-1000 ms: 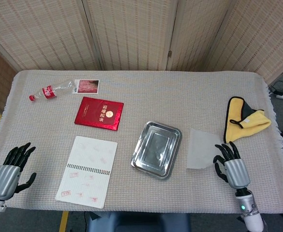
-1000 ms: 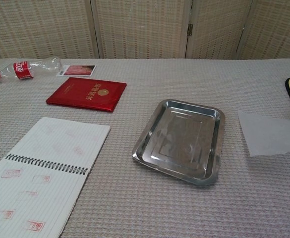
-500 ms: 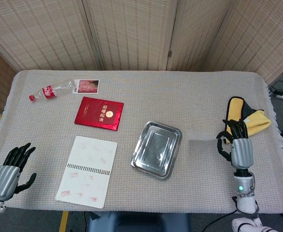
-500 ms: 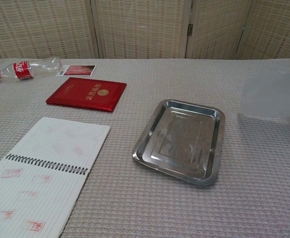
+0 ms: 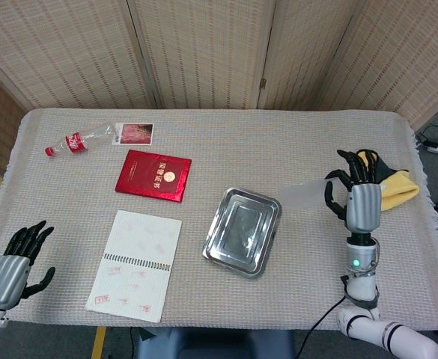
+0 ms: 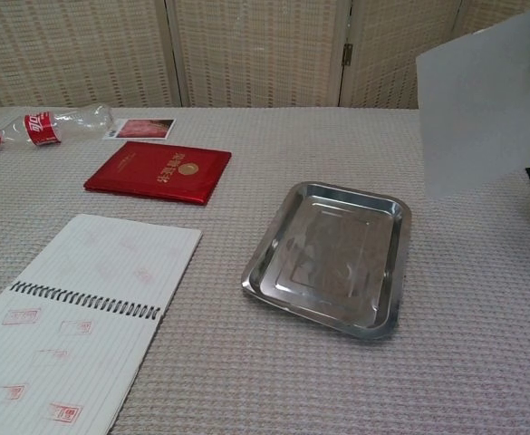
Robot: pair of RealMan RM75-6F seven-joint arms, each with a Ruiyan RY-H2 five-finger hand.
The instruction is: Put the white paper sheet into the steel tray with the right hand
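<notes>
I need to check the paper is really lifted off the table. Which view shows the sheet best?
The chest view: the white paper sheet hangs large and plainly airborne to the right of the steel tray. The head view shows it only faint and edge-on beside the right hand.

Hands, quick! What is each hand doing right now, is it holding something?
Left hand: open, holding nothing, fingers apart near the table's front edge.
Right hand: holding the white paper sheet, lifted off the table.

Notebook (image 6: pixel 74 317) corner apparently beyond frame.
</notes>
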